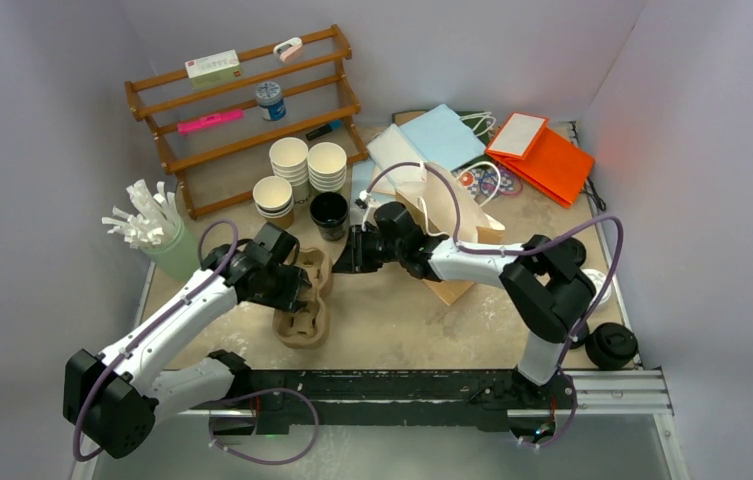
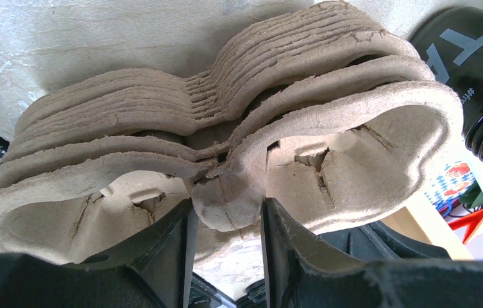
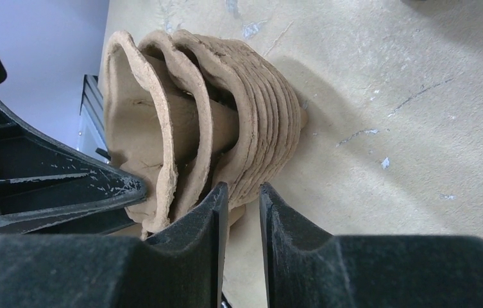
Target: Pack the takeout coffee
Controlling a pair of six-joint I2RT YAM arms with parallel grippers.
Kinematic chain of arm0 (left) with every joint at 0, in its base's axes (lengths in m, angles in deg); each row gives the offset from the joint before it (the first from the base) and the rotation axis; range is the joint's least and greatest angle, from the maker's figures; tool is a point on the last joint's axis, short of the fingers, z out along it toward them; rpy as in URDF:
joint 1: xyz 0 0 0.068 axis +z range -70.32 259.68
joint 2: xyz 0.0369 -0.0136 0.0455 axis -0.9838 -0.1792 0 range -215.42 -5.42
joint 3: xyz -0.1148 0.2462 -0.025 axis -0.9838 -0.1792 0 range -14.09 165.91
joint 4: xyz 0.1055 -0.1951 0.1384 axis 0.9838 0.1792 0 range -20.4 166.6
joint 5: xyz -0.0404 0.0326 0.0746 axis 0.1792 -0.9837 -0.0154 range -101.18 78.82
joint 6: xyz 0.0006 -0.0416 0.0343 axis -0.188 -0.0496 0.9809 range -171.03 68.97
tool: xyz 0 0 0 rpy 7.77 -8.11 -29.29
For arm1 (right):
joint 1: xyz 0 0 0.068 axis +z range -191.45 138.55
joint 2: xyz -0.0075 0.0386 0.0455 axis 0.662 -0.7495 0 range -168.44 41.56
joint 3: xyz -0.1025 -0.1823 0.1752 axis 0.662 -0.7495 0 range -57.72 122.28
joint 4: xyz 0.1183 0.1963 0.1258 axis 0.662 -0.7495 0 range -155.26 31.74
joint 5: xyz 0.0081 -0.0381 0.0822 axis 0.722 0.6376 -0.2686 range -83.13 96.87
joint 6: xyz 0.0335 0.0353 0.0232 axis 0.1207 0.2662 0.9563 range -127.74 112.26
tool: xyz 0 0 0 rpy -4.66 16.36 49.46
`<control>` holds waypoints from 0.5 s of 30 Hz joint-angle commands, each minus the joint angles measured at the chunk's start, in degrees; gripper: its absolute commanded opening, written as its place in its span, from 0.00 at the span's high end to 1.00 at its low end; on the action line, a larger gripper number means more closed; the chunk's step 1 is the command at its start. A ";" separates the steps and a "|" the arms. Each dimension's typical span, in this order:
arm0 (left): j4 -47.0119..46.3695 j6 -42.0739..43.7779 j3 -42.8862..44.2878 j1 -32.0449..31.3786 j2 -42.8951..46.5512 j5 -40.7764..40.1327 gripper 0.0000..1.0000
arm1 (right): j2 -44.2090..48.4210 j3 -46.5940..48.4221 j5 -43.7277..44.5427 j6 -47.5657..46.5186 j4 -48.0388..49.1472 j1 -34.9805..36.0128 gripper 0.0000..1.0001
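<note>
Presently: empty nested kraft-brown paper cups [image 1: 289,165] stand beyond moulded brown pulp tray stack [image 1: 304,322]; left gripper [image 2: 226,215] clamps top tray's [image 2: 328,128] middle; right gripper [image 3: 244,196], grip indeterminate.

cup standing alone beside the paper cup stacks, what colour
The lone cup is black; the top external view shows it best.

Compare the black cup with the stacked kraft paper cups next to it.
The black cup stands alone, while the kraft paper cups are nested in three stacks. The black cup is dark inside and out, whereas the kraft paper cups are brown outside and white inside. Both stand upright with their mouths up and no lids, in front of the wooden rack.
</note>
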 commanded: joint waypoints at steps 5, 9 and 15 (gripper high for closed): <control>-0.19 -1.29 -0.21 0.32 0.94 -1.06 0.72 | 4.12 -0.17 2.44 -0.91 2.41 0.01 0.72; -0.27 -1.21 -0.40 0.36 0.94 -1.07 0.72 | 4.98 -0.82 2.76 -0.95 4.21 0.06 0.72; -0.61 -1.11 -0.38 0.36 0.85 -1.15 0.73 | 3.34 0.01 2.15 -0.63 5.71 0.07 0.71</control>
